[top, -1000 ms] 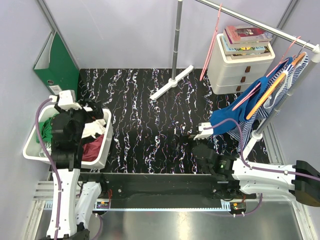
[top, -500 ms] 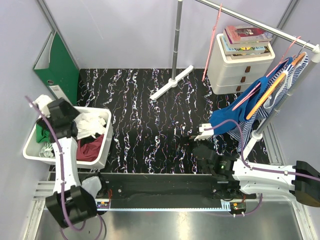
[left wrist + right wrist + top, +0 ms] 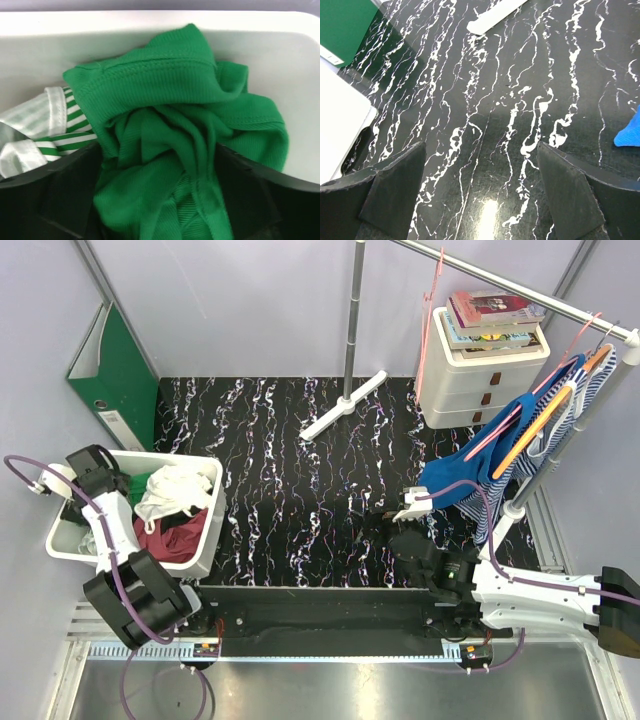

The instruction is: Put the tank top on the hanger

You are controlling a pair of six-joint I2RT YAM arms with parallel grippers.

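Observation:
The green tank top point(image 3: 170, 145) lies crumpled in the far left end of the white basket point(image 3: 205, 540); a bit of it shows in the top view point(image 3: 136, 483). My left gripper point(image 3: 160, 200) is open and down in the basket, its fingers point(image 3: 70, 195) on either side of a bunch of the green fabric. In the top view the left gripper point(image 3: 103, 480) is at the basket's left end. The thin pink hanger point(image 3: 431, 302) hangs empty on the rail at the back right. My right gripper point(image 3: 480, 200) is open and empty, low over the black marbled table point(image 3: 300, 470).
The basket also holds white cloth point(image 3: 178, 488), dark red cloth point(image 3: 178, 537) and a green-and-white striped piece point(image 3: 60, 125). A green binder point(image 3: 115, 370) stands behind it. A white drawer unit point(image 3: 480, 375) with books, the rail stand point(image 3: 345, 405) and hung blue clothes point(image 3: 470, 475) are at the right.
My left arm has swung left and gone down into the basket's left end, bringing the open gripper around the green fabric. The right arm has barely moved.

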